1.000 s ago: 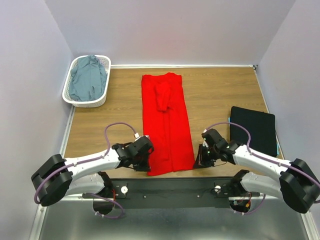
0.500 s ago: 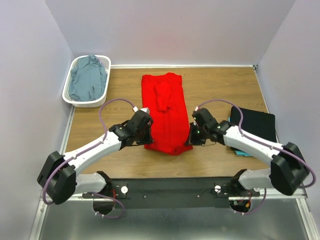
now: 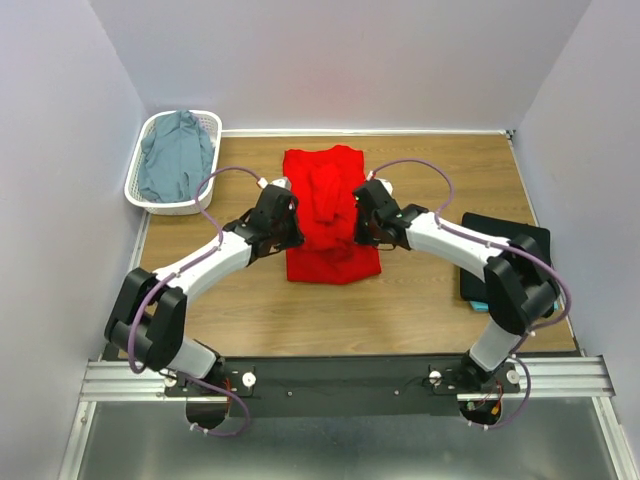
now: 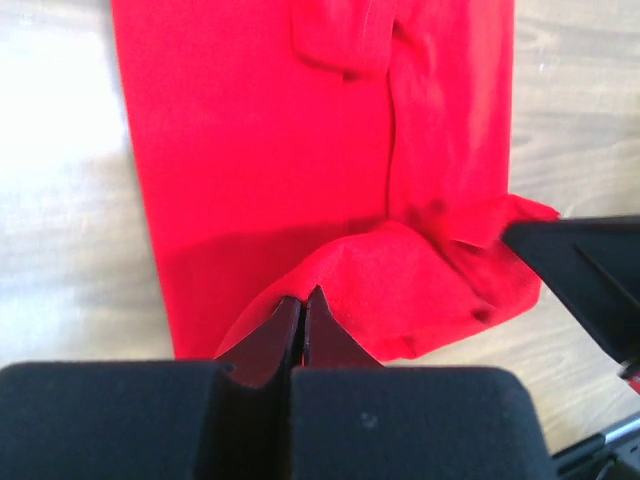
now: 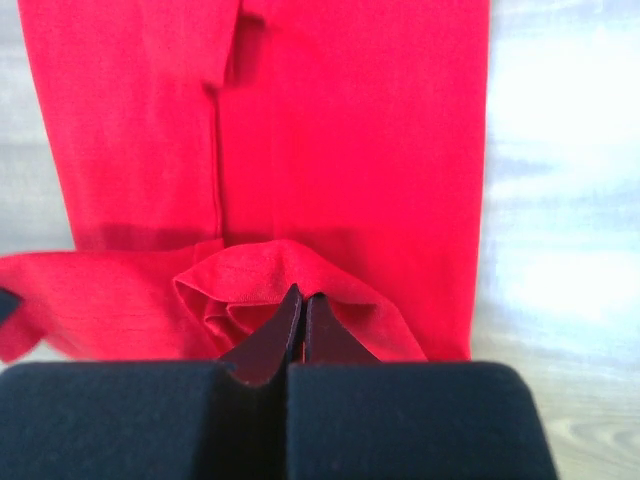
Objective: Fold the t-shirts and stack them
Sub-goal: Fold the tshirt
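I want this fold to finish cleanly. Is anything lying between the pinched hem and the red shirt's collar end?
Nothing visible does. The left end effector and right end effector pinch the hem of the red t-shirt; ahead lies only its own flat cloth. The basket and black t-shirt sit off to the sides.

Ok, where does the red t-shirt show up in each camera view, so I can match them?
Top external: the red t-shirt lies mid-table, between the left gripper and the right gripper.
Left wrist: the red t-shirt fills the centre and top, hem pinched in the left gripper.
Right wrist: the red t-shirt fills most of the frame, hem pinched in the right gripper.
Shared landmark: the wooden table around the shirt.
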### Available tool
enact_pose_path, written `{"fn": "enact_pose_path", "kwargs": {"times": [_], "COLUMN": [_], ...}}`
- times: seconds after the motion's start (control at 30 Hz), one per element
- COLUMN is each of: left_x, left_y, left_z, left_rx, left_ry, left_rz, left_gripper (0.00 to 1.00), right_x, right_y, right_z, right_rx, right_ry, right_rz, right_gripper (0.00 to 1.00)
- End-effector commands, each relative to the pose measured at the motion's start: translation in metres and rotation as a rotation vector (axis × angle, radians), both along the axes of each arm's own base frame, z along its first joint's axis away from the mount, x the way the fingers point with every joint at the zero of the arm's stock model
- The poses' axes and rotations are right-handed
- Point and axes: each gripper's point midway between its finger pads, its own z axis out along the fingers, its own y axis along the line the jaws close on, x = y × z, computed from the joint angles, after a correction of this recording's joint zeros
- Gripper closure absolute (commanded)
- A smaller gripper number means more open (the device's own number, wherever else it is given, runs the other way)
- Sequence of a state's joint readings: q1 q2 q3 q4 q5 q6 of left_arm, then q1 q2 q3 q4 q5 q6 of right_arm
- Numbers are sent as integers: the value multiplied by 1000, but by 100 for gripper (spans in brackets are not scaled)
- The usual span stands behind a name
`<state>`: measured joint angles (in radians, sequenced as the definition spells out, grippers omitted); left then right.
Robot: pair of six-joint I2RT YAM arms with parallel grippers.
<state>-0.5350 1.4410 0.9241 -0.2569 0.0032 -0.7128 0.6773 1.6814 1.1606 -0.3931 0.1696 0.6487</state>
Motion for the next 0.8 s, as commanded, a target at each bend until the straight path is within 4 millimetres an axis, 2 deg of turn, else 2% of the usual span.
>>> {"fn": "enact_pose_path", "kwargs": {"times": [0.0,0.17,0.27,0.43,0.63,0.77], "left_x": [27,47,57,68,74,76], "left_y": [-7,-1,4,14,16,19], "left_z": [11,0,-5,-17,-27,-29], "left_rx": [-30,-37,-40,-37,-65,-76], "left_ry": [-59,-42,-41,-25,-2,5], "left_rz": [-23,-3,10,26,24,29], "left_gripper": [100,100,100,100,100,100], "right_x": [42,67,78,89,100,103], "right_y": [-2,-12,-19,-22,-23,-19], "right_z": [12,-4,-4,-9,-8,-12], "right_rx": [-29,-40,-25,3,36,43], "right_ry": [-95,-75,-77,-65,-63,-57], "right_rz": [-61,-96,-113,-102,-96,-84], "right_gripper": [100,99,99,100,99,96]}}
